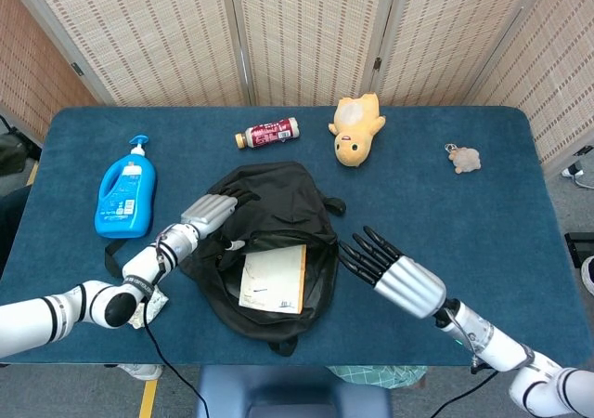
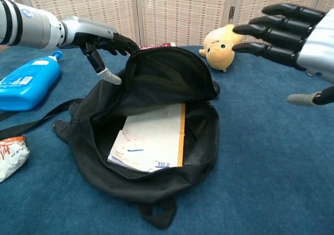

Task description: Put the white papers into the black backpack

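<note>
Right robot hand (image 1: 394,269) hovers above the bench (image 1: 464,223) at about 3 o'clock from the black backpack (image 1: 269,251), fingers spread wide and holding nothing. Left robot hand (image 1: 212,214) sits at the backpack's 10 o'clock edge, fingers opened, letting go of the flap. White papers (image 1: 272,279) lie flat inside the open backpack, an orange strip along their 3 o'clock side. At 9 o'clock lies a blue bottle (image 1: 125,195); toward 12 o'clock, a small red-labelled bottle (image 1: 267,134) and a yellow plush toy (image 1: 355,128).
</note>
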Controlling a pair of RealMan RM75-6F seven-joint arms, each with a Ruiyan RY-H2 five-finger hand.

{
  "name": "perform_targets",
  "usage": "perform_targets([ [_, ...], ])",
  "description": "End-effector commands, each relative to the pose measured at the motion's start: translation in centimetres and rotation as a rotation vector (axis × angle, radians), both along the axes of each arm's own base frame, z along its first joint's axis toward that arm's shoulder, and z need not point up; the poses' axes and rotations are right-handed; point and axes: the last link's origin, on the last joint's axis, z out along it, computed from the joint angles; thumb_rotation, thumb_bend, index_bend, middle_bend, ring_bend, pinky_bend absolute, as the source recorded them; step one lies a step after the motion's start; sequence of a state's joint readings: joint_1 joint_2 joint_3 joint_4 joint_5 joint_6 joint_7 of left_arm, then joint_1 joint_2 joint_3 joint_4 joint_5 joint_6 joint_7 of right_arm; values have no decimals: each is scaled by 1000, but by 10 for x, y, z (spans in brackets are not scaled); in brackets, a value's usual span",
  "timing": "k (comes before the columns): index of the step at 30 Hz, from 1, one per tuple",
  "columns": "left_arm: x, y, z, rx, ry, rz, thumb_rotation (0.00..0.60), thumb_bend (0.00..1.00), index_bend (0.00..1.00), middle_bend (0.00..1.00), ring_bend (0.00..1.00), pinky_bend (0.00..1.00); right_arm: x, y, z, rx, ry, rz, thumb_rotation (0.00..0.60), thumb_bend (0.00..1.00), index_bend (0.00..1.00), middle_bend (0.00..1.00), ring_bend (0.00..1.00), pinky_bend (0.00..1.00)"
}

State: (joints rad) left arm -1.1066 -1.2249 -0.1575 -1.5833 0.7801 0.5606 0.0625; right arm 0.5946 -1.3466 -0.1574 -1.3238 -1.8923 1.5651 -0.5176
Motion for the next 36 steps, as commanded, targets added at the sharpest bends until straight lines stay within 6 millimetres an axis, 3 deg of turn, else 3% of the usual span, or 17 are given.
perform_targets([
  [1, -5, -9, 14, 24, -15, -14, 600, 308, 136, 108, 60, 0, -4, 11, 14, -2, -37, -2, 600, 37, 0, 24, 50, 0],
  [11, -26, -32, 53, 93, -72, -16, 600, 236, 128, 104, 56, 0, -11, 24, 34, -39, -74, -2, 600, 37, 0, 38, 56, 0],
  [17, -59, -39, 66, 184, -38, 19, 600, 240, 137, 103, 57, 0, -22, 23, 41, -66, -87, -88, 600, 37, 0, 38, 56, 0],
  [24, -104, -51, 80, 357, -13, 87, 600, 243, 172, 103, 63, 0, -46, 22, 47, -46, -143, -307, 600, 45, 0, 61, 114, 44],
  [30, -138, -71, 91, 489, 37, 99, 600, 243, 192, 103, 73, 0, -67, 25, 57, -2, -245, -495, 600, 158, 0, 82, 168, 89],
  [36, -163, -94, 99, 586, 49, 129, 600, 243, 203, 103, 76, 0, -89, 35, 69, 43, -334, -689, 600, 197, 0, 31, 96, 82],
])
